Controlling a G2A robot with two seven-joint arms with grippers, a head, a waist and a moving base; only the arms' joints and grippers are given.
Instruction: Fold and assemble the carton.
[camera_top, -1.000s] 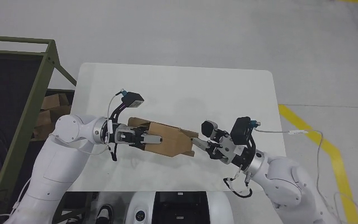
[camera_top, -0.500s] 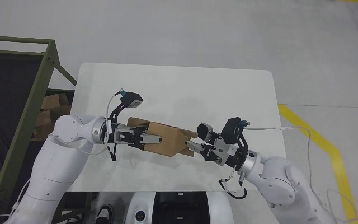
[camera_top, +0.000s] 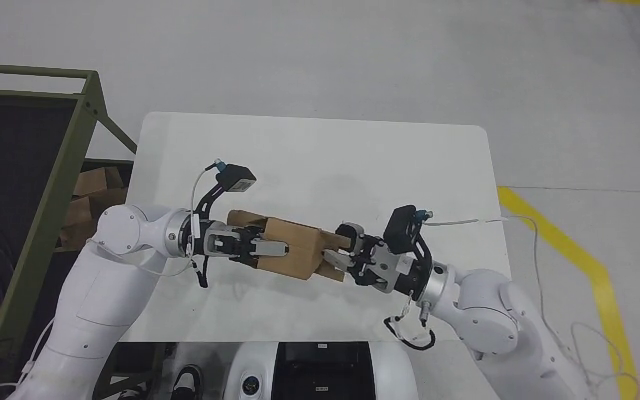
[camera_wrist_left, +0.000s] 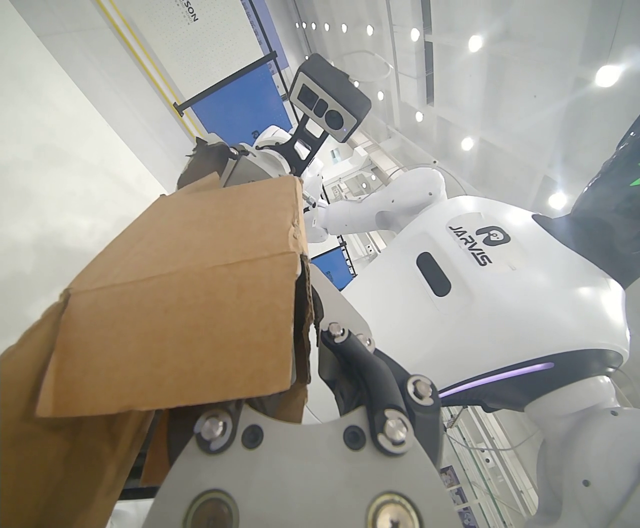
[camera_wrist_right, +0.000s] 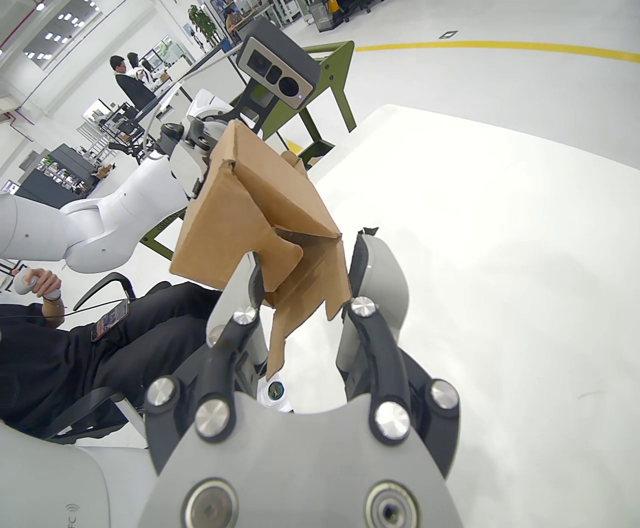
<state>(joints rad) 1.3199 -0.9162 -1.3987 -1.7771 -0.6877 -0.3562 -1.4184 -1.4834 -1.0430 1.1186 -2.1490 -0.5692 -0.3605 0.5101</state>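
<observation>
The brown carton (camera_top: 290, 250) hangs lengthwise between the two arms, only part folded, its panels creased and its end flaps loose. Under the carton lies the white bench (camera_top: 400, 170), and the carton looks lifted clear of its top. The left gripper (camera_top: 262, 245) sits at the carton's end nearer the green rack (camera_top: 88, 105) and pinches the cardboard there, with a finger pressed against the carton's side wall. At the carton's opposite end is the right gripper (camera_top: 345, 262), its fingers spread, with the ragged end flaps standing in the gap between them. One finger touches a flap; the other is just beside the cardboard's edge. Beyond the carton's left-gripper end, the rack holds more cardboard (camera_top: 92, 195).
</observation>
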